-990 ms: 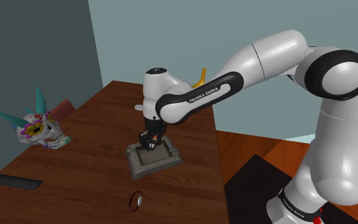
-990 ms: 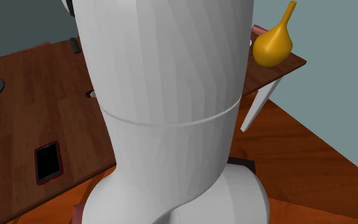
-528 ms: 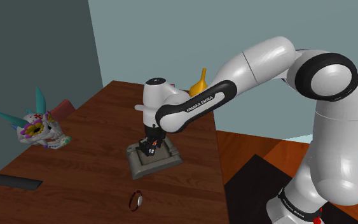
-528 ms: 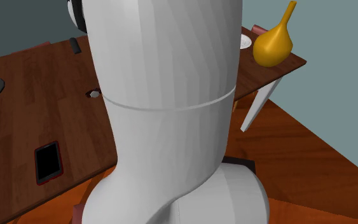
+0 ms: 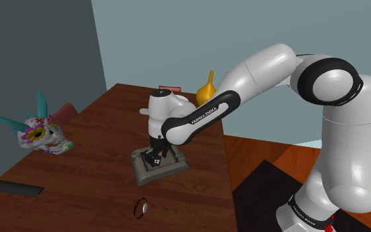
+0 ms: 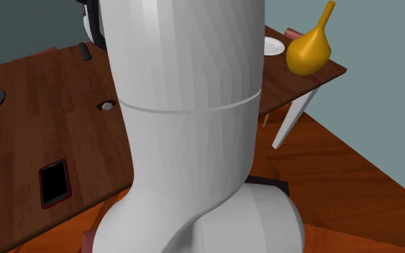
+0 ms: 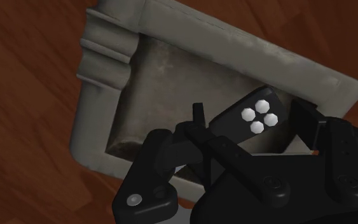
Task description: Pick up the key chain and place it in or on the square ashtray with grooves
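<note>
Key chain [image 7: 257,118], a black fob with four white dots, sits between the tool's [image 7: 248,122] two fingers. I read them as closed onto it from either side. It hangs low inside the grey ashtray [image 7: 98,108], over the corner of the hollow nearest the tool. The wrist view tells me that much.

The shoulder view gives me the wider bench [image 5: 105,125]. A painted skull [image 5: 42,134] lies well apart from the ashtray, and a wristwatch lies near it toward the bench's front edge. The second exterior view adds a phone [image 6: 55,183] and a white plate [image 6: 272,47] beside a yellow vase [image 6: 308,47], with the arm's white trunk across its middle.

The arm [image 5: 197,115] reaches out from the stand. Its forearm slopes down and the hand points almost straight down into the ashtray.
</note>
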### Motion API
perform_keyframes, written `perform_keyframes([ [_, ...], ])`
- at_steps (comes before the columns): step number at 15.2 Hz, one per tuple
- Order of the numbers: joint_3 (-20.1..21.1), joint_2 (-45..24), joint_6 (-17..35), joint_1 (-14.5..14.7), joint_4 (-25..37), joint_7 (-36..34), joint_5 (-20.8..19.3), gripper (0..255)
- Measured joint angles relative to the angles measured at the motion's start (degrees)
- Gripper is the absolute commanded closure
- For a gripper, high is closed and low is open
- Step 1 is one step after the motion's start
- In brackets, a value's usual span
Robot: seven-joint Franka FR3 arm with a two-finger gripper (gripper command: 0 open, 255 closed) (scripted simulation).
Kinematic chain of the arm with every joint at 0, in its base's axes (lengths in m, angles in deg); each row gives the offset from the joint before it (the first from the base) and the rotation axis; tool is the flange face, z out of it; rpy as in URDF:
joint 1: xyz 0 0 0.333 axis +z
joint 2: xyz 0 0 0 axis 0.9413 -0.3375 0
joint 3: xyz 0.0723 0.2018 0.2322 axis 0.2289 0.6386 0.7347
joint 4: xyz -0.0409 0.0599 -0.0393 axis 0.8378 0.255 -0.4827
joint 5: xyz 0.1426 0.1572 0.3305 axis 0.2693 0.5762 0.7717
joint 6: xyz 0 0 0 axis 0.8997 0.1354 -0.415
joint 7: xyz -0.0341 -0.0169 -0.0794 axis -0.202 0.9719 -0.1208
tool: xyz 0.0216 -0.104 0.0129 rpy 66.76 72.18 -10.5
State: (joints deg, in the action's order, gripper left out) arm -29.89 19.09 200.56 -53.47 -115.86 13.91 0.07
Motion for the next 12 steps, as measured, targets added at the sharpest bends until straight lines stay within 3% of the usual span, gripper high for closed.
perform_keyframes([
  [3,-0.01,-0.06,0.09,0.02,-0.02,-0.03,-0.03,255],
  [4,-0.01,-0.07,0.09,0.02,-0.02,-0.03,-0.03,0],
  [12,0.33,1.83,-1.48,-0.40,-0.26,0.52,0.68,0],
])
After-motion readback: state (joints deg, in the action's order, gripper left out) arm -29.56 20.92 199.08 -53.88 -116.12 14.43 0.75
